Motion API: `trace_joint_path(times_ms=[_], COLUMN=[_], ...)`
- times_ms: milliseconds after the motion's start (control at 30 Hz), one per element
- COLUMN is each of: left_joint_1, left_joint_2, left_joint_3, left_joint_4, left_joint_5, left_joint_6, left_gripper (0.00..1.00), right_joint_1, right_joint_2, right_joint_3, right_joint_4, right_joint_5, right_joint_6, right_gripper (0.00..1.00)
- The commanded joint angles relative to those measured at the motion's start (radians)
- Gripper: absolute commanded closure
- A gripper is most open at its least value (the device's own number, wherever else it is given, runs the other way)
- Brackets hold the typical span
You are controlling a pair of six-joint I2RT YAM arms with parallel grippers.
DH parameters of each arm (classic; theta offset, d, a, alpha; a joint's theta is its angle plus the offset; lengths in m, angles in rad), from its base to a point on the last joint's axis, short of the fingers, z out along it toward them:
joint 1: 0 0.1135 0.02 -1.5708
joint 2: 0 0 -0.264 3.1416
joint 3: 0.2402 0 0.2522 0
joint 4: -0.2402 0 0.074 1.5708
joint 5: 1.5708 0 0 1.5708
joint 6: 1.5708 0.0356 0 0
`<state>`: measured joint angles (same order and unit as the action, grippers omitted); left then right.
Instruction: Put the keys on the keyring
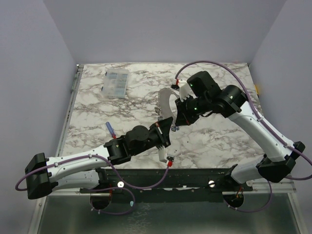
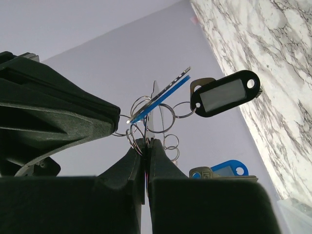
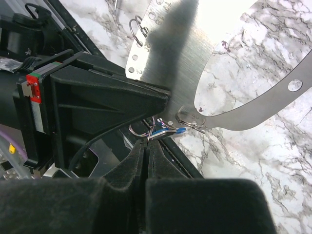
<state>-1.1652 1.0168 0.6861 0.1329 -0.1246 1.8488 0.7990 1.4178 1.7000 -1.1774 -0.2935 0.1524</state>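
The keyring (image 1: 165, 103) is a wide flat grey metal ring with holes round its rim, held upright over the table's middle. My left gripper (image 1: 167, 127) is shut on its lower edge; in the left wrist view the jaws (image 2: 146, 142) pinch that thin edge among small wire rings. A black-headed key (image 2: 224, 93) and a blue-headed key (image 2: 222, 170) hang from those rings. My right gripper (image 3: 147, 141) meets it from the right, shut on a small wire ring with a blue key (image 3: 178, 130), just under the keyring (image 3: 190, 63). A blue and red tool lies on the table.
A clear plastic compartment box (image 1: 117, 82) stands at the back left of the marble table (image 1: 214, 141). Both arms cross toward the centre, their grippers almost touching. Grey walls enclose the table on three sides.
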Motion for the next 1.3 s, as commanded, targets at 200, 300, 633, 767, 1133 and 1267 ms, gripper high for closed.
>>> trace_joint_path(times_ms=[200, 300, 633, 767, 1133, 1267], left_joint_1=[-0.005, -0.005, -0.004, -0.005, -0.002, 0.003], left_joint_2=[0.005, 0.002, 0.006, 0.008, 0.023, 0.028], left_joint_3=[0.016, 0.015, 0.013, 0.014, 0.016, 0.016], left_joint_4=[0.041, 0.042, 0.046, 0.046, 0.055, 0.060], left_joint_5=[-0.007, -0.009, -0.010, -0.013, -0.016, -0.018], left_joint_6=[0.015, 0.015, 0.012, 0.010, 0.007, 0.003], left_gripper=[1.00, 1.00, 1.00, 1.00, 1.00, 1.00], right_joint_1=[0.030, 0.032, 0.046, 0.059, 0.105, 0.113], right_joint_2=[0.028, 0.027, 0.028, 0.035, 0.048, 0.054], right_joint_3=[0.028, 0.022, 0.025, 0.029, 0.044, 0.044], right_joint_4=[-0.039, -0.049, -0.037, -0.032, -0.012, -0.007], right_joint_5=[0.021, 0.036, 0.020, 0.018, 0.019, 0.010], right_joint_6=[-0.024, -0.026, -0.016, -0.009, 0.021, 0.025], right_gripper=[0.99, 0.99, 0.99, 0.99, 0.99, 0.99])
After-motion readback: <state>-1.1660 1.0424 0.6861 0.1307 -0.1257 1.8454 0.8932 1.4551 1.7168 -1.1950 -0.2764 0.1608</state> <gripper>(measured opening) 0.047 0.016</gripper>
